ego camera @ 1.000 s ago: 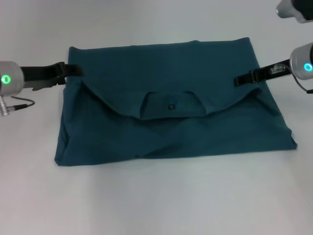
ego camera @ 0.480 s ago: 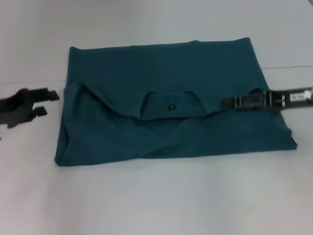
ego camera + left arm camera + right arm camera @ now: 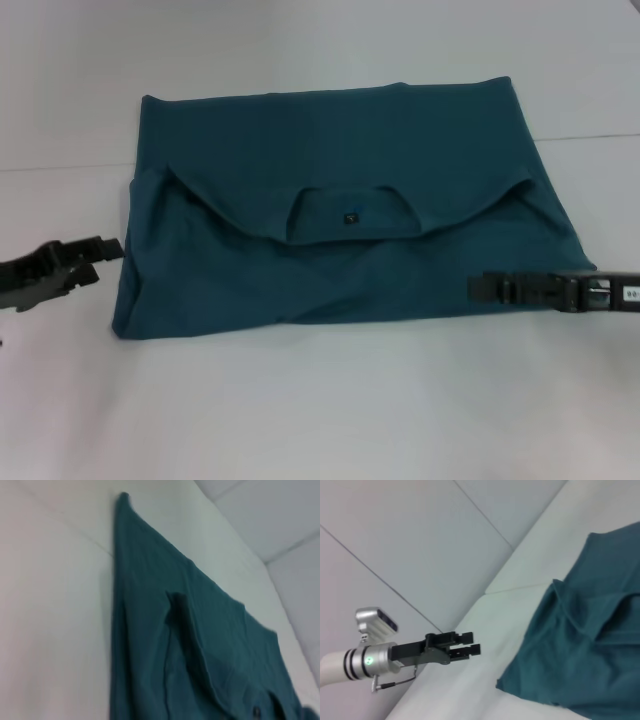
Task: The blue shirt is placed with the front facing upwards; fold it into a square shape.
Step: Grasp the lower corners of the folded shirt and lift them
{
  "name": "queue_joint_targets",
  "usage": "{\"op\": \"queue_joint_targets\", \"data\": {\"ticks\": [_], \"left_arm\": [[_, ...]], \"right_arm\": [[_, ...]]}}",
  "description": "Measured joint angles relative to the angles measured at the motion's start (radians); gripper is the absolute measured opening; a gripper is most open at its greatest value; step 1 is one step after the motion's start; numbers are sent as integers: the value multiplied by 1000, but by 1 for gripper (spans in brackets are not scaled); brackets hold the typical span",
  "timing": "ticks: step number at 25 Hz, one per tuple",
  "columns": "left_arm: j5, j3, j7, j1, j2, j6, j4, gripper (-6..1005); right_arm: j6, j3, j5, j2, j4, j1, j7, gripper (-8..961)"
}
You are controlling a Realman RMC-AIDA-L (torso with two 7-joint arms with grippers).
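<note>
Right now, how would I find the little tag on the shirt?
Find the white table, then the blue shirt spread across it. In its middle sits a curved neck flap, and on that flap is the label, the only small dark square on plain cloth.

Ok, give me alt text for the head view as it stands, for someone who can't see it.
A partly folded blue shirt lies on a white table, collar flap turned toward the camera. The left gripper, fingers open, sits just off the shirt's left edge; the right gripper reaches over its near right corner.
</note>
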Motion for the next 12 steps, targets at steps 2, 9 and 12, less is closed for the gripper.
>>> {"op": "queue_joint_targets", "data": {"ticks": [2, 9, 12], "left_arm": [[2, 2, 95, 0, -4, 0, -7, 628], [18, 11, 263, 11, -22, -34, -22, 627], [25, 18, 224, 2, -20, -73, -58, 626]], "right_arm": [[3, 13, 0, -3, 3, -21, -2, 824], [15, 59, 0, -20, 4, -30, -4, 821], [28, 60, 0, -22, 4, -24, -5, 820]]}}
